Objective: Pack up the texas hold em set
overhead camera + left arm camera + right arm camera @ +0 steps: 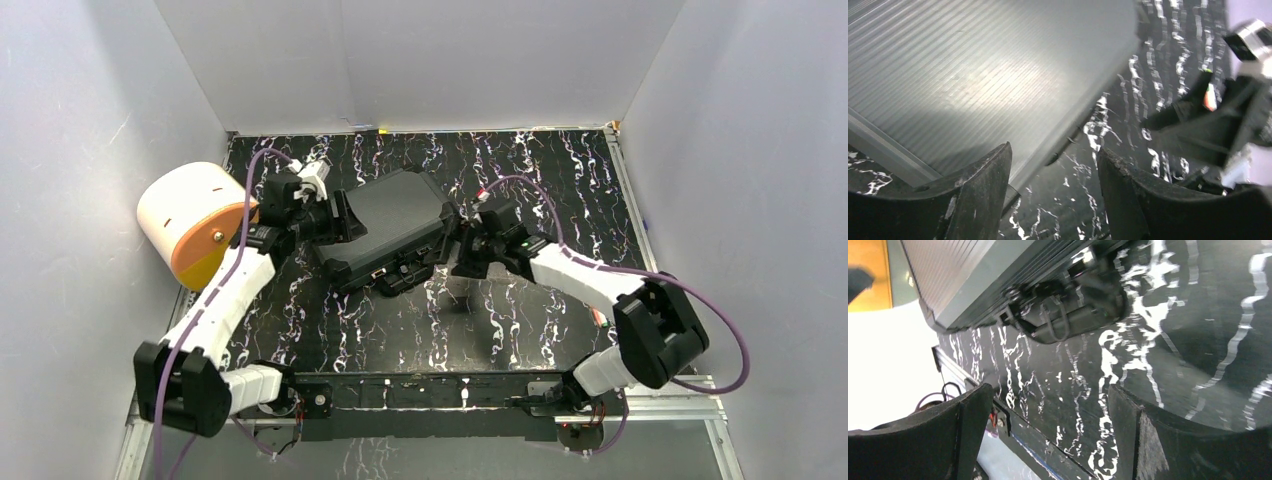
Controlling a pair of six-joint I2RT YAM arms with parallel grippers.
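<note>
The black hard case [388, 225] lies closed in the middle of the mat, its handle and latches [400, 275] facing the near side. Its ribbed lid fills the left wrist view [973, 75]; its handle side shows in the right wrist view [1063, 315]. My left gripper [335, 218] is open at the case's left end, one finger [983, 190] over the lid's corner. My right gripper [462, 255] is open and empty just right of the case's near right corner. No chips, card deck or yellow button show.
A big white-and-orange cylinder [195, 225] lies at the left wall beside the left arm. White walls enclose the black marbled mat [540, 180]. A metal rail [420, 395] runs along the near edge.
</note>
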